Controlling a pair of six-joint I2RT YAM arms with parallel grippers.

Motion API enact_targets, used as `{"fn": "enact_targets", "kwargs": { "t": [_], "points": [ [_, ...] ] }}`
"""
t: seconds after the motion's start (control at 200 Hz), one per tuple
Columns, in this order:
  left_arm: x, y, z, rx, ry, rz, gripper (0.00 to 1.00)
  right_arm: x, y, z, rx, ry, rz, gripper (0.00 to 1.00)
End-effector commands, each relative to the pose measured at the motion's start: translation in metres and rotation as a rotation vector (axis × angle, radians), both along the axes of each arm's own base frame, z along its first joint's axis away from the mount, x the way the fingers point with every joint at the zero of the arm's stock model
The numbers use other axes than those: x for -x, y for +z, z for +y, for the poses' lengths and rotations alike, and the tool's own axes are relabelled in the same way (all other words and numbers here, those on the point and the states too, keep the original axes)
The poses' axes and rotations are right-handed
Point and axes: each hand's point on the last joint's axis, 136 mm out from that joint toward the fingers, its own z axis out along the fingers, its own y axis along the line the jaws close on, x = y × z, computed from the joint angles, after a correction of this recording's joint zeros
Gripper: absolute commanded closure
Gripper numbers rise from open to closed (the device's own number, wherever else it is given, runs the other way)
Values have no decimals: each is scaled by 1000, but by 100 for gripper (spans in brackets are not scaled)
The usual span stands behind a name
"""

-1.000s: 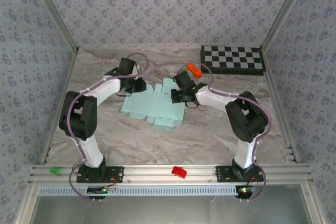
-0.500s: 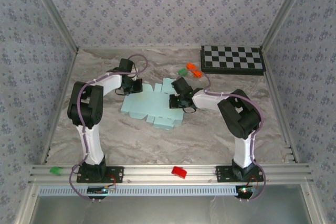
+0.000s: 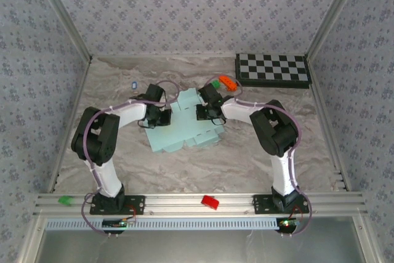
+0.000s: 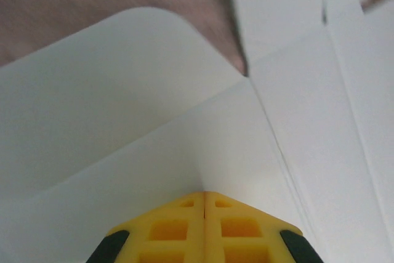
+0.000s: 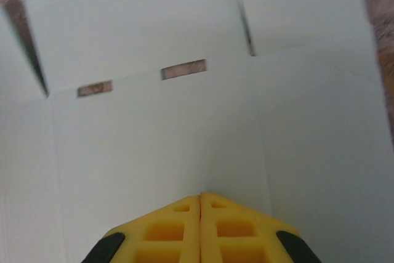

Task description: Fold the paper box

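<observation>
We see both arms reaching forward, elbows pushed outward and forearms bent inward, wrists tipped down over the paper box [image 3: 184, 133]. It is a flat aqua sheet lying in the middle of the table [image 3: 123, 164]. The left gripper [image 3: 159, 117] sits at the sheet's left side and the right gripper [image 3: 206, 114] at its far right part. In each wrist view the 2 yellow fingers [image 4: 169, 229] meet with no gap, tips at the card. We cannot tell whether any card is pinched between them.
</observation>
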Motion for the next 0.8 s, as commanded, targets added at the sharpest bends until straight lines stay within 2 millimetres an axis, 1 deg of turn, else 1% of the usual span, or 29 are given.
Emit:
{"fn": "enact_targets", "kwargs": {
  "t": [0.0,0.17,0.265,0.3,0.395,0.495,0.54,0.625,0.685,0.75,0.795],
  "points": [
    [28,-1,-17,45,15,54,97,3,-19,-9,68,36,55,91],
    [58,-17,-37,42,-16,88,96,-5,-22,-2,67,69,60,90],
    [65,-18,-51,56,-37,88,95,-9,-21,4,56,85,62,89],
    [66,-15,-56,64,-47,83,95,-9,-19,6,50,89,63,89],
    [58,-1,-65,82,-55,51,93,-11,-5,8,22,84,44,90],
    [44,22,-66,66,-58,-12,89,-16,17,3,-3,63,4,90],
    [37,33,-67,62,-64,-41,86,-16,28,2,-16,59,-13,90],
    [25,50,-68,64,-79,-77,83,-13,43,-5,-27,52,-33,90],
    [17,56,-69,62,-90,-98,83,-9,48,-11,-32,42,-36,90],
    [7,58,-67,55,-96,-109,84,-3,47,-19,-30,25,-28,90],
    [1,56,-65,52,-102,-110,86,1,45,-24,-26,13,-22,90]
  ]
}}
